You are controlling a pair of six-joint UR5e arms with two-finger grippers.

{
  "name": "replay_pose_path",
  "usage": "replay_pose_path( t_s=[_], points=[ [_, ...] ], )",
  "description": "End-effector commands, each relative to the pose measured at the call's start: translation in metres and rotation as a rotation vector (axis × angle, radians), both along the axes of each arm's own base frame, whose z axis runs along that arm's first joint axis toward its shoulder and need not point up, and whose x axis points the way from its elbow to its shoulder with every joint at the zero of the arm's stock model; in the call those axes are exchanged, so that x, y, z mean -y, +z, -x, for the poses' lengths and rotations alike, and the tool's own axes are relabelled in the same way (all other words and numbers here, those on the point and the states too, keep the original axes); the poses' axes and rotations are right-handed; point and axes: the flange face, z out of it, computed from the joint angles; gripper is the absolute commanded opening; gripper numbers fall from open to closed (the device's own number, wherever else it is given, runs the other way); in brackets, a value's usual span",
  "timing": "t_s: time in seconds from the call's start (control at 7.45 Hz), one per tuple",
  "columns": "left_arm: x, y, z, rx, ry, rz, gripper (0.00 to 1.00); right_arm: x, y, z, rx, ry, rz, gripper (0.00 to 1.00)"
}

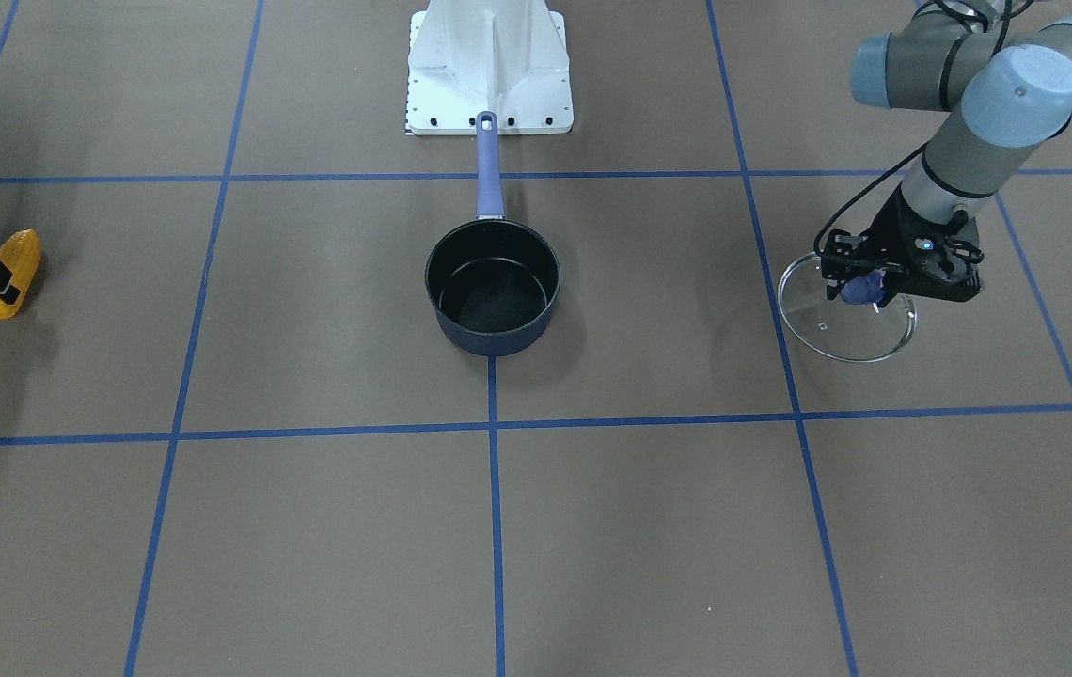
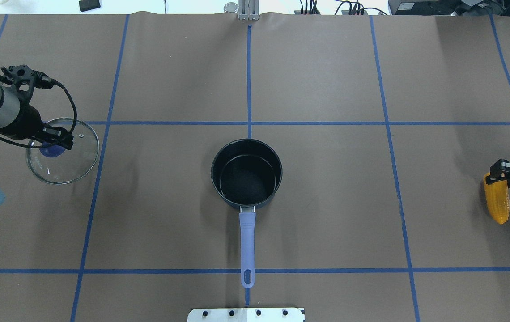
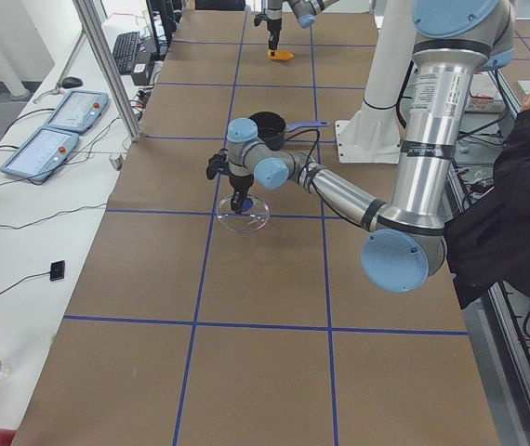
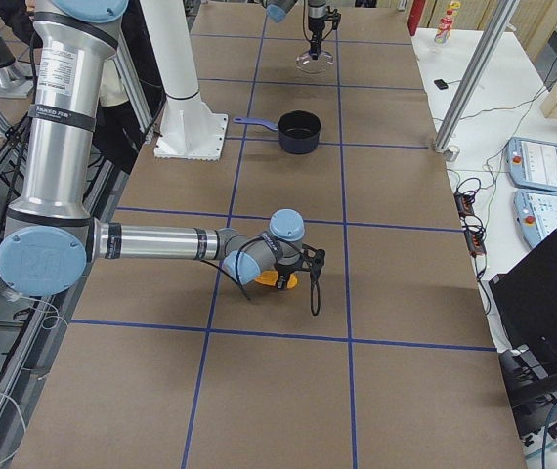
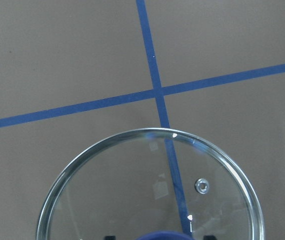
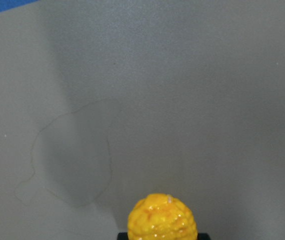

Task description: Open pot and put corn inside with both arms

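Observation:
The dark blue pot (image 2: 214, 172) stands open and empty at the table's centre, its lilac handle (image 2: 247, 241) pointing toward the robot base. My left gripper (image 2: 53, 145) is shut on the blue knob (image 1: 863, 288) of the glass lid (image 2: 74, 161), far to the pot's left and well above the table. The lid also fills the left wrist view (image 5: 147, 190). My right gripper (image 2: 501, 174) is shut on the yellow-orange corn (image 2: 497, 205) far to the pot's right. The corn's tip shows in the right wrist view (image 6: 162, 217).
The white robot base (image 1: 489, 66) stands just behind the pot's handle. Blue tape lines (image 2: 249, 123) divide the brown table into squares. Control tablets (image 3: 51, 130) and cables lie on a side bench.

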Motion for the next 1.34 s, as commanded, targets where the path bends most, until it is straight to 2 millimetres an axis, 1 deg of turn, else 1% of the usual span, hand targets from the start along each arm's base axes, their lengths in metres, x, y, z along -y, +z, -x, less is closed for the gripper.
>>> replay_pose_path(
  t_s=[0.0, 0.13, 0.27, 0.4, 0.54, 0.67, 0.81, 0.94, 1.21],
  points=[
    [0.006, 0.023, 0.003, 0.028, 0.030, -0.010, 0.54, 0.006, -0.033, -0.004, 0.054, 0.006, 0.007, 0.33],
    [0.002, 0.050, 0.008, 0.031, 0.037, -0.016, 0.54, 0.035, -0.068, -0.012, 0.076, 0.040, 0.025, 0.33],
    [0.003, 0.077, 0.008, 0.010, 0.035, -0.045, 0.54, 0.048, -0.103, -0.006, 0.065, 0.041, 0.047, 0.33],
    [0.002, 0.100, 0.010, -0.008, 0.041, -0.041, 0.54, 0.069, -0.138, 0.002, 0.061, 0.047, 0.055, 0.33],
    [0.004, 0.106, 0.020, -0.039, 0.058, -0.026, 0.54, 0.084, -0.160, 0.010, 0.050, 0.053, 0.059, 0.33],
    [-0.001, 0.113, 0.033, -0.056, 0.063, -0.003, 0.54, 0.092, -0.175, 0.015, 0.056, 0.065, 0.064, 0.33],
    [-0.002, 0.117, 0.037, -0.058, 0.066, 0.003, 0.54, 0.098, -0.186, 0.018, 0.063, 0.079, 0.071, 0.33],
    [-0.002, 0.117, 0.037, -0.057, 0.066, 0.004, 0.55, 0.103, -0.198, 0.025, 0.071, 0.088, 0.079, 0.33],
    [0.000, 0.128, 0.037, -0.038, 0.072, 0.003, 0.55, 0.102, -0.208, 0.026, 0.080, 0.087, 0.072, 0.33]
  ],
)
